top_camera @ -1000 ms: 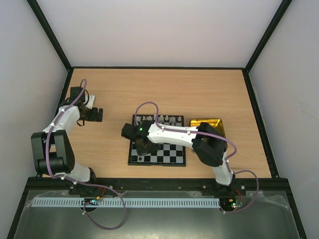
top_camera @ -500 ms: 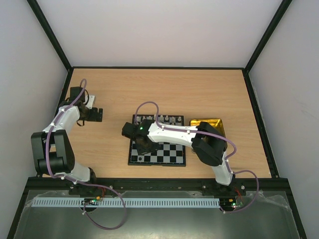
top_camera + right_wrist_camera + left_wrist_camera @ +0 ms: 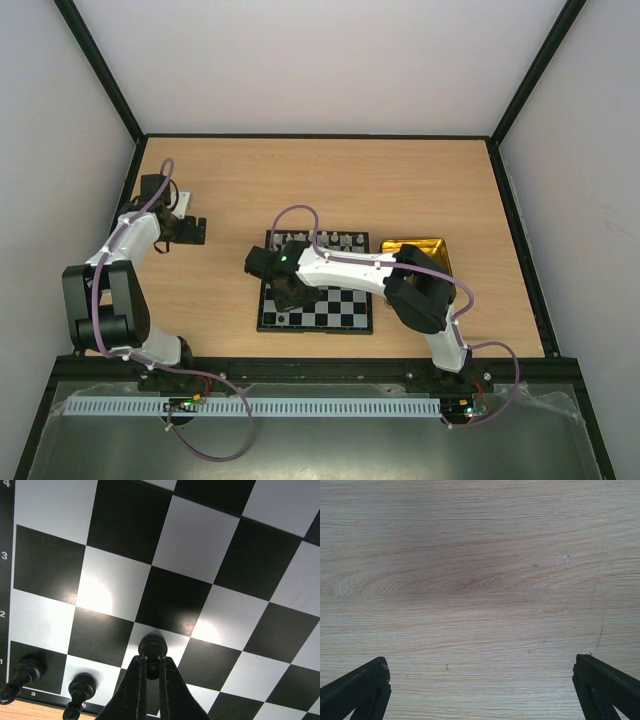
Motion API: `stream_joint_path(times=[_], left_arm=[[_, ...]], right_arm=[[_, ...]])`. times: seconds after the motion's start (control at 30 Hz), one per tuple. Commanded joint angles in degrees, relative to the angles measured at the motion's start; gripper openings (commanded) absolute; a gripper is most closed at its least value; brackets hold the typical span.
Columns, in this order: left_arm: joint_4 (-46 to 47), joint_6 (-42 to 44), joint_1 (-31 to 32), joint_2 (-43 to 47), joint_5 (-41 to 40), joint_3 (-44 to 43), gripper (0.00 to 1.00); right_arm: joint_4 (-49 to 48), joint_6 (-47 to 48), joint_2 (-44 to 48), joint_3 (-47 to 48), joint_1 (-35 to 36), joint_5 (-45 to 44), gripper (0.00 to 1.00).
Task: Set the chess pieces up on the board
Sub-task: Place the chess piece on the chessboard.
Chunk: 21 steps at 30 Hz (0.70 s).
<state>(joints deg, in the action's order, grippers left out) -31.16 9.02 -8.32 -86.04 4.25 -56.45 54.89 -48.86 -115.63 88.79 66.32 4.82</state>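
The board [image 3: 6,585] has the numbers 4, 3, 2, 1 printed down one rim and the letter "a" on the adjoining rim.

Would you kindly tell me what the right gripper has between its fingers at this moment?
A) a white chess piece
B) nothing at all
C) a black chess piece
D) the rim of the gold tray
C: in the right wrist view the right gripper is shut on a black chess piece over the board.
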Motion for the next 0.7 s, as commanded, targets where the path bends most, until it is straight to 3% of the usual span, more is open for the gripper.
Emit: stream_joint_path(times=[0.0,0.33,0.37,0.47,0.67], left_arm=[[-0.1,0.6,-0.3,-0.5,0.2,-0.3,0.99],[-0.1,0.3,-0.3,-0.3,0.4,-0.2,0.99],[-0.1,0.3,-0.3,-0.3,0.4,-0.2,0.99],[-0.1,0.3,-0.3,-0.3,0.4,-0.2,0.99],[-0.1,0.3,-0.3,-0.4,0.4,-0.3,0.99]], right_arm=[[0.3,0.1,0.6,-1.7,-0.2,-0.5,0.02],[-0.6,-0.2,1.2,-3.2,0.1,0.1,0.03],[-0.7,-0.3,1.2,-3.1,0.0,0.1,0.08],[-1.0,-0.4,1.3,-2.7,0.1,0.1,0.34],[-0.8,-0.4,1.3,-1.7,0.1,-0.4,0.38]])
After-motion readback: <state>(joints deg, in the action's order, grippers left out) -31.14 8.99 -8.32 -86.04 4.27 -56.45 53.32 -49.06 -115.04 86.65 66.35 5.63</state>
